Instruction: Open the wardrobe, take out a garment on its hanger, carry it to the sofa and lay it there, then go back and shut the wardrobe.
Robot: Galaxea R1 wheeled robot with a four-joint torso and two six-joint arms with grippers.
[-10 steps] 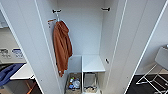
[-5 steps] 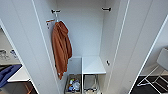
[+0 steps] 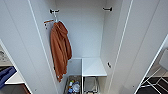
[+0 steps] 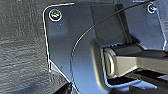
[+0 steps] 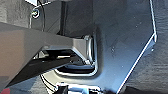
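The wardrobe [image 3: 82,32] stands open right in front of me in the head view, its two tall white doors swung out, one on the left [image 3: 22,50] and one on the right [image 3: 142,45]. Inside, an orange hooded sweatshirt [image 3: 60,50] hangs on a thin white hanger [image 3: 54,19] from a dark bracket at the upper left. The rest of the hanging space is bare white wall, with a second dark bracket [image 3: 107,9] at the upper right. The wrist views show dark parts of my own arms over grey floor.
A white shelf [image 3: 92,67] sits low in the wardrobe, with wire baskets below it, one holding small items [image 3: 72,86]. A small fitting [image 3: 109,65] sticks out of the right inner wall. Blue cloth lies on a white table [image 3: 7,75] at the left; a white chair frame [image 3: 155,78] stands at the right.
The whole head picture has shifted a little as the camera came nearer to the wardrobe. The orange sweatshirt and the doors have stayed as they were.
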